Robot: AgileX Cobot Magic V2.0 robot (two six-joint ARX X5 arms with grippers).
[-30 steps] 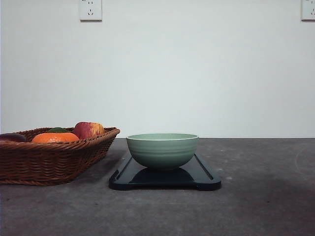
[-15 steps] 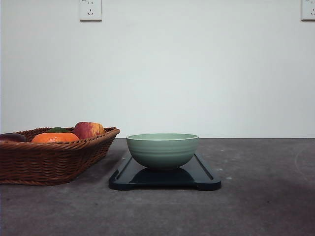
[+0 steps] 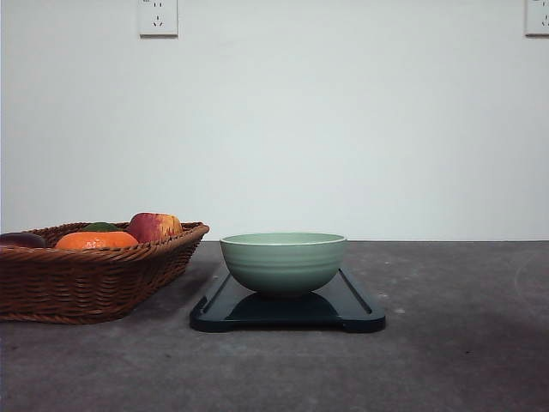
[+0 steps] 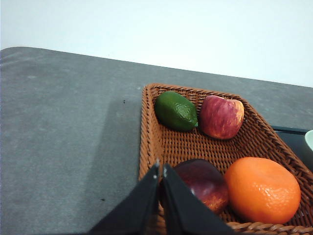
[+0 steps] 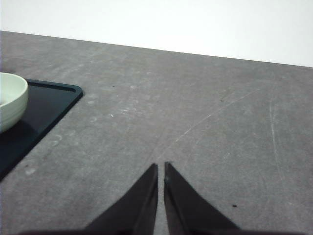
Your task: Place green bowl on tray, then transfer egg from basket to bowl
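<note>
Green bowl (image 3: pixel 283 263): sitting upright on the tray, frame centre.
Tray (image 3: pixel 356 311): lying flat, black.
Basket (image 3: pixel 94 279): resting lower left, brown wicker.

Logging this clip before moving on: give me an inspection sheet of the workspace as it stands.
Surface: dark grey table, scuffed.
Job's things: bowl sits on tray; basket left of the tray. No egg seen.
Clutter: in the basket, orange, red apple, dark red fruit, green fruit.
Grippers: left pincer shut, empty, over the basket's edge; right pincer shut, empty, over bare table.
Cables: nothing seen.
Surroundings: white wall, outlet.
</note>
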